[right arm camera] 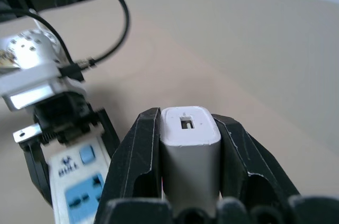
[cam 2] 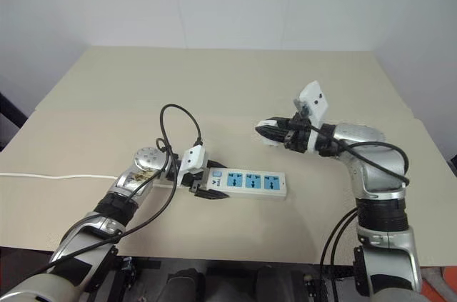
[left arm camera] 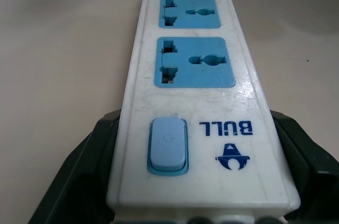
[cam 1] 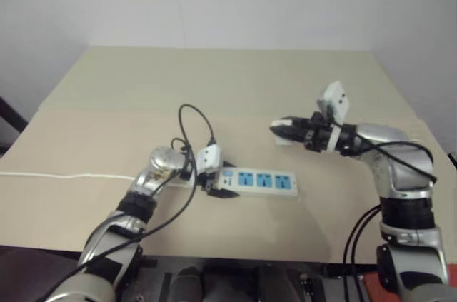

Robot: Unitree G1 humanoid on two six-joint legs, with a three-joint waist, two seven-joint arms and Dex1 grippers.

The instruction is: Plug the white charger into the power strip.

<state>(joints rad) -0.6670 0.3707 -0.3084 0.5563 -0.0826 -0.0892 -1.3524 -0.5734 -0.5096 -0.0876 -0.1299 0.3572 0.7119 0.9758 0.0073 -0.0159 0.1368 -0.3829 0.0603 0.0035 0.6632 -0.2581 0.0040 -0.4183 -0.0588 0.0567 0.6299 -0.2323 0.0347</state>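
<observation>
Right wrist view: right pincer (right arm camera: 185, 144) clamps white charger (right arm camera: 189, 150) above table (cam 1: 285, 81).

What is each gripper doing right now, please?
Left gripper: shut on the power strip.
Right gripper: shut on the charger.

The power strip (left arm camera: 193, 102) carried the only readable lettering. On its white top face, at the end with the blue switch (left arm camera: 168, 145), the brand name "BULL" (left arm camera: 226, 127) was printed in blue capitals, seen upside down in the left wrist view. Just beside the word sat a small blue logo (left arm camera: 231, 156) shaped like a bull's head. The switch bore a faint power symbol. In the right wrist view the same word appeared, small but still readable.
</observation>
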